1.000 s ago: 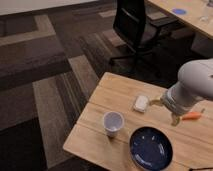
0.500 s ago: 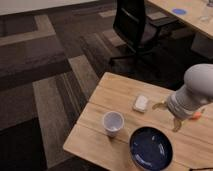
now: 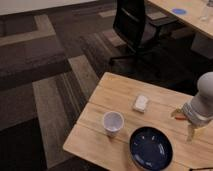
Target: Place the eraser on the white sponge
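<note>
The white sponge (image 3: 141, 103) lies flat on the wooden table (image 3: 115, 90), a little back from the middle. My gripper (image 3: 183, 124) hangs some way above the table at the right, well to the right of the sponge and just behind the plate's right side. Its fingers (image 3: 190, 133) point down and stand apart, so it is open, and I see nothing held between them. The grey arm (image 3: 204, 100) rises behind it. The eraser is hidden or out of view.
A white cup (image 3: 113, 122) stands upright near the table's front edge. A dark blue plate (image 3: 151, 148) sits to its right, in front of the gripper. A black office chair (image 3: 135, 25) stands behind the table on patterned carpet. Another table (image 3: 190, 15) is at the back right.
The arm has shifted right and down toward the table beside the plate. The orange thing seen next to the gripper earlier still shows. Sponge, cup and plate have not moved.
</note>
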### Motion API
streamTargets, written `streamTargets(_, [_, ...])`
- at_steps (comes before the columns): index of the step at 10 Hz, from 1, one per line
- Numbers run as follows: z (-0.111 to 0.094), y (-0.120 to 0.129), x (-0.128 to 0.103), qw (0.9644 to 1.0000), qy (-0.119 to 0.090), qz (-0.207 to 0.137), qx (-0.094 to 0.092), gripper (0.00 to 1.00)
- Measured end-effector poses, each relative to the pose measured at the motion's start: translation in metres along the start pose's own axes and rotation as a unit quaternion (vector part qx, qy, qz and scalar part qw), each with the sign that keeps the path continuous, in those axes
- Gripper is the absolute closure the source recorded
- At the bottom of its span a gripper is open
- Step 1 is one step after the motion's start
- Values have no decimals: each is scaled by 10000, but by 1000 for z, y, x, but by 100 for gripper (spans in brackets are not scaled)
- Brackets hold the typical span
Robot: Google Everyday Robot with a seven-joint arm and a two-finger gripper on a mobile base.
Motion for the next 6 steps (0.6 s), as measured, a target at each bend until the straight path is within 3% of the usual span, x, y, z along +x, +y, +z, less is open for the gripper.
streamTargets(2, [9,-28,-14,9994,-38,327,-92,35])
streamTargets(6, [11,-32,-13,9994,-42,338,-76,35])
